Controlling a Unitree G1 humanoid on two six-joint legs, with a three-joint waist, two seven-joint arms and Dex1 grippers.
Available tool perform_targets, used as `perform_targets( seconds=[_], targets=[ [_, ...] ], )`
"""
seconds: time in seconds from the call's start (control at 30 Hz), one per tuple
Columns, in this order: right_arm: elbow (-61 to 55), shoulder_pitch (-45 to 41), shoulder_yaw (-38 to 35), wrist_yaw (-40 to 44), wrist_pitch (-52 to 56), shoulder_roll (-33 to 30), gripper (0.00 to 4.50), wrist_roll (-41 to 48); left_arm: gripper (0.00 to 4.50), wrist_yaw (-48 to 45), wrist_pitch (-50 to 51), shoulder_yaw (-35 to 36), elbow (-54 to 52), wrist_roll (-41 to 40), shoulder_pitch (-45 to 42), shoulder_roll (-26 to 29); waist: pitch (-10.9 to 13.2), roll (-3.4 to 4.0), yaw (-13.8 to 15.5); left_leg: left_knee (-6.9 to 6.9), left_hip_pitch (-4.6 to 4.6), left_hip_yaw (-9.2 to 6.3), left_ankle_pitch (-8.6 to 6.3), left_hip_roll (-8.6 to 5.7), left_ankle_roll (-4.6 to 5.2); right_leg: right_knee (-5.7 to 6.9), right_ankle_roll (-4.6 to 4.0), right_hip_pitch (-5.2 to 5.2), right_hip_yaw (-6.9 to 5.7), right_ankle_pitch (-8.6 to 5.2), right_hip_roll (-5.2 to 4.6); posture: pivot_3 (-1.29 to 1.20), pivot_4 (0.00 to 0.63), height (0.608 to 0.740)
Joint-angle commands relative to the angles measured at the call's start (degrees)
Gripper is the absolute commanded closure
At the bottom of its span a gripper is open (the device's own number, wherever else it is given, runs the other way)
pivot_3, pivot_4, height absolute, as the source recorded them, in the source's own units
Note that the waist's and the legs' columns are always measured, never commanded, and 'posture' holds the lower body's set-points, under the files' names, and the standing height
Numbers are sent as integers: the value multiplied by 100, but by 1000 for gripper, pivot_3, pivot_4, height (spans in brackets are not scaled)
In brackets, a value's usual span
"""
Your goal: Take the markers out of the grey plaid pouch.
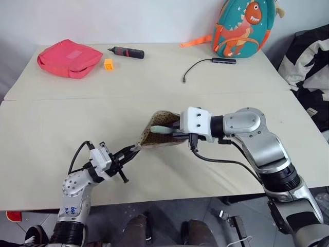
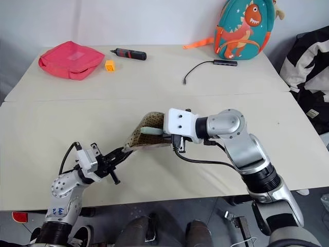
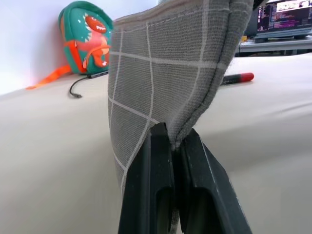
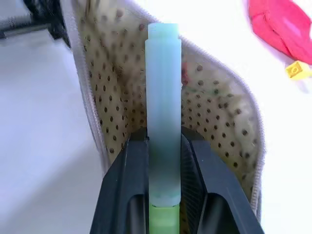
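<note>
The grey plaid pouch (image 1: 152, 135) hangs just above the table with its mouth open, showing tan dotted lining (image 4: 219, 117). My left gripper (image 1: 131, 150) is shut on the pouch's lower edge; in the left wrist view the fingers (image 3: 156, 161) pinch the checked fabric (image 3: 161, 73). My right gripper (image 1: 175, 133) is shut on a pale green marker (image 4: 164, 97) at the pouch's mouth, and the marker's tip (image 1: 163, 129) still lies over the lining. The black-and-red screwdriver (image 3: 237, 78) lies on the table beyond the pouch.
At the table's far left lies a pink-red pouch (image 1: 68, 57), with a small orange block (image 1: 108, 64) and a black-and-red screwdriver (image 1: 127, 52) beside it. A dinosaur backpack (image 1: 241, 28) and a black cable with a hub (image 1: 205, 66) sit at the far right.
</note>
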Motion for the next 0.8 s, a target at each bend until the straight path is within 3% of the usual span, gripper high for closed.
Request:
perform_targets(
  seconds=[0.03, 0.1, 0.17, 0.27, 0.37, 0.47, 0.6, 0.8],
  targets=[
    [-431, -354, -888, -152, 686, -39, 3999, 906, 4500, 85, -29, 210, 5, -42, -20, 28, 0, 0, 0, 0, 0, -1, 0, 1, 0, -1, 0, 0, 0, 0, 0, 0, 150, 740],
    [-418, -509, -1397, -227, 1320, -289, 3999, 1366, 4500, 69, -1, 291, 23, -111, -9, 67, 0, 0, 7, 0, -1, -1, 0, 0, 1, -1, 0, 0, 1, 0, -3, 0, 150, 740],
    [-262, -434, -1427, -191, 1436, -913, 4000, 1154, 4500, 98, 46, 375, 14, -154, 10, 82, 0, 0, 26, 1, -2, -6, -3, 0, 3, -5, 0, 1, 1, 0, -8, 0, 150, 740],
    [-2, -96, -1008, -173, 1237, -1824, 4000, 574, 4500, 159, 192, 492, -27, -261, 16, 57, 0, 0, 48, 2, -3, -14, -24, -3, -13, -24, -1, -4, 18, 0, -16, 0, 150, 740],
    [263, 917, -319, -219, 575, -2526, 4000, -204, 4500, 257, 482, 586, -92, -476, -26, -36, -2, -3, 46, 2, -9, -1, -23, -3, -8, -30, 0, 9, 13, 0, -13, 0, 150, 740],
    [614, 1287, -73, -818, 666, -2142, 4002, -478, 4500, 273, 675, 608, -158, -575, -93, -62, 6, 9, -7, 2, -15, 16, -7, 1, 9, -24, 1, -2, 0, 1, -2, 0, 150, 740],
    [850, 1374, 63, -887, 513, -1965, 4002, -595, 4500, 232, 772, 639, -231, -583, -82, -30, 6, 9, 4, 15, -7, 15, -6, 15, 4, -12, -1, 3, -6, 1, 4, 0, 150, 740],
    [626, 1332, -158, -689, 873, -1812, 2055, -180, 4500, 185, 733, 651, -258, -514, -33, -19, 6, 10, 24, 19, -11, 12, -9, 15, 5, -14, -1, 1, -4, 2, 1, 0, 150, 740]
  ],
)
